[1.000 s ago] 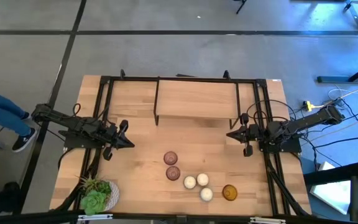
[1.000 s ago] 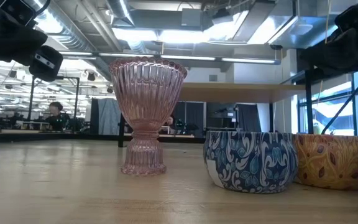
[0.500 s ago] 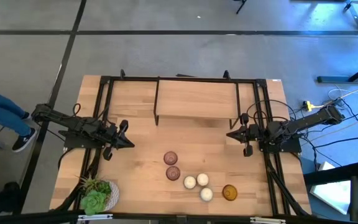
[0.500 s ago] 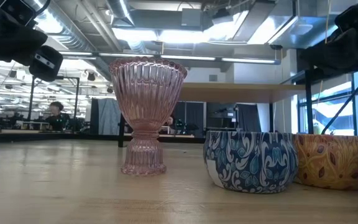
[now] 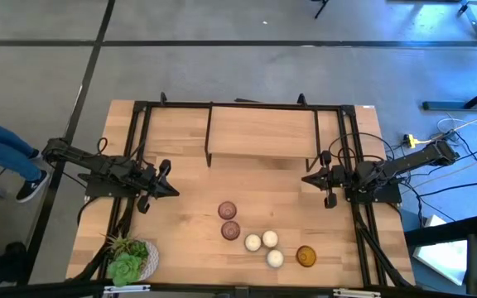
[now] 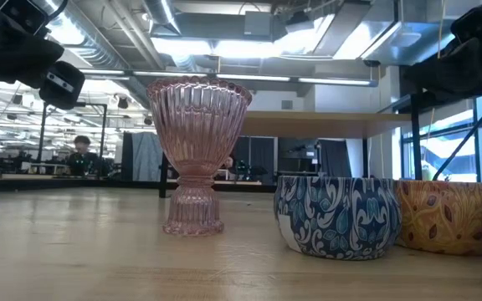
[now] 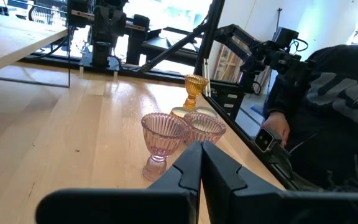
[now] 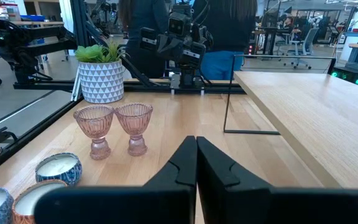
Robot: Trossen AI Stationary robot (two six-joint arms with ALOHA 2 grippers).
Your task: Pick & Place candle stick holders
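Six small candle stick holders sit grouped on the light wooden table point(image 5: 255, 136), all of them clear of both arms. Two are pinkish-purple ribbed glass goblets on short stems point(image 5: 227, 211) point(image 5: 230, 230), standing upright side by side. Three are whitish-cream round cups with patterned sides point(image 5: 252, 242) point(image 5: 269, 239) point(image 5: 275, 257), two blue and one orange, clustered just beyond the goblets. One is an amber cup point(image 5: 305, 257) at the end of the group.

The left gripper point(image 5: 175, 191) hangs above the table with its dark arm reaching in from the table's edge; its fingers are pressed together and hold nothing. The nearest pink goblet stands ahead of its tip and a little toward the front edge, apart from it.

The right gripper point(image 5: 305, 177) faces it from the opposite side, its arm likewise stretched in level, its fingers also together and empty. The amber cup lies nearest this pincer, off toward the front edge, not touching.

A leafy green plant in a white patterned pot point(image 5: 129, 259) stands at the front corner beside the left arm. A person's legs in blue show on the floor past that arm.
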